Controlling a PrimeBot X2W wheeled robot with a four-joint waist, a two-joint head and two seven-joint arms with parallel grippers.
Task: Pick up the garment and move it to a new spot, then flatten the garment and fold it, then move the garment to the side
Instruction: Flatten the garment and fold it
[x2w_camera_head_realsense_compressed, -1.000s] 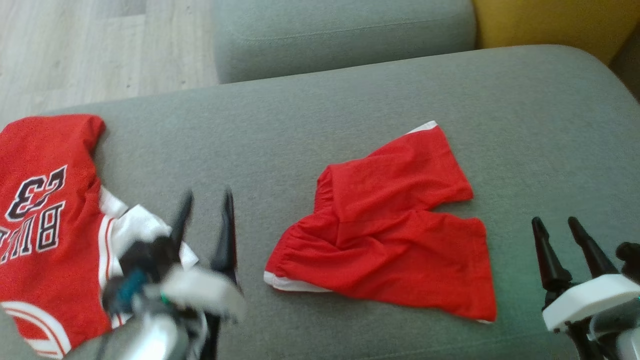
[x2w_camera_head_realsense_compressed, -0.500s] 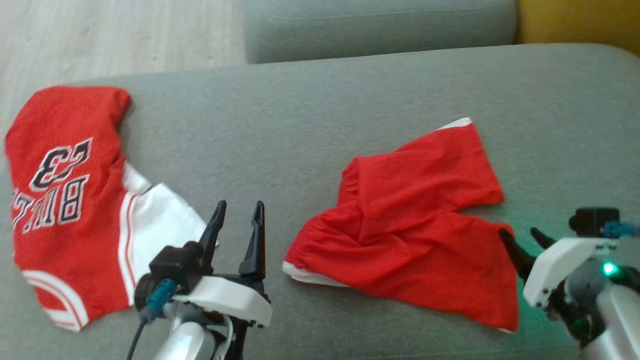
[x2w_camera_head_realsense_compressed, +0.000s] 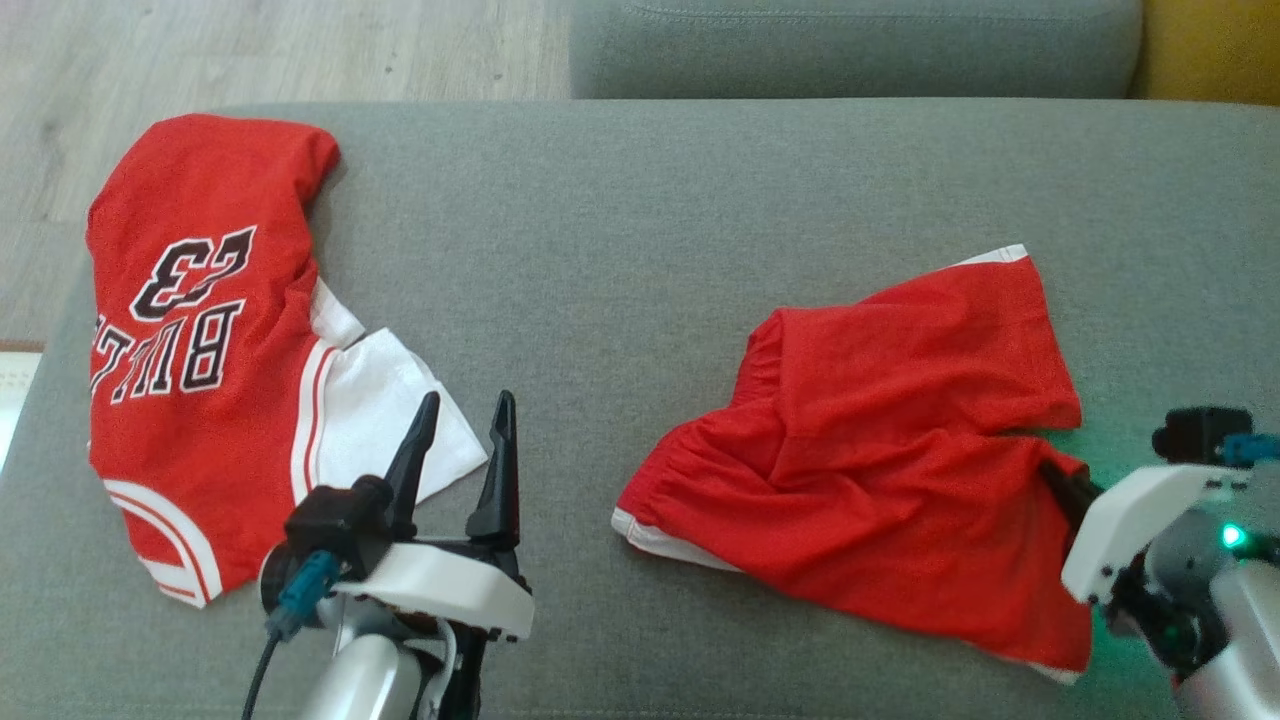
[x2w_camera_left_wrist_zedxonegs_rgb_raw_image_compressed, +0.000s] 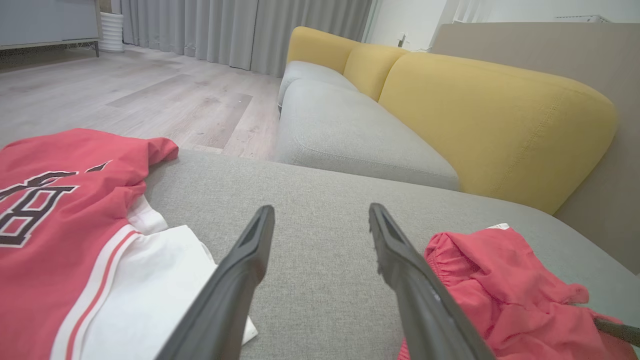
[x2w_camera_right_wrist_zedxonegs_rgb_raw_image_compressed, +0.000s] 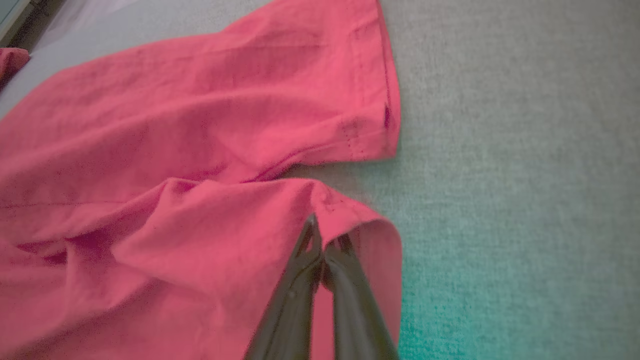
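Note:
Crumpled red shorts (x2w_camera_head_realsense_compressed: 880, 440) with white trim lie on the grey cushion (x2w_camera_head_realsense_compressed: 640, 200), right of centre. My right gripper (x2w_camera_head_realsense_compressed: 1065, 487) is at the edge of the shorts' near right leg, and the right wrist view shows this gripper (x2w_camera_right_wrist_zedxonegs_rgb_raw_image_compressed: 325, 232) shut on the hem of the shorts (x2w_camera_right_wrist_zedxonegs_rgb_raw_image_compressed: 175, 150), with the cloth bunched at the fingertips. My left gripper (x2w_camera_head_realsense_compressed: 467, 400) hovers open over bare cushion left of the shorts' waistband. The left wrist view has the same gripper (x2w_camera_left_wrist_zedxonegs_rgb_raw_image_compressed: 321, 210) empty, with the shorts (x2w_camera_left_wrist_zedxonegs_rgb_raw_image_compressed: 500, 285) at its lower right.
A red and white jersey (x2w_camera_head_realsense_compressed: 200, 330) with the number 23 lies spread at the cushion's left end, its white part close to my left fingers. Wooden floor (x2w_camera_head_realsense_compressed: 250, 50) lies beyond the cushion's far left edge. A second grey seat (x2w_camera_left_wrist_zedxonegs_rgb_raw_image_compressed: 350, 130) and yellow backrests (x2w_camera_left_wrist_zedxonegs_rgb_raw_image_compressed: 500, 115) stand behind.
The head camera has turned, shifting the whole picture. My right gripper, open beside the shorts a second ago, has reached the leg hem and shut on it. The left gripper stays open.

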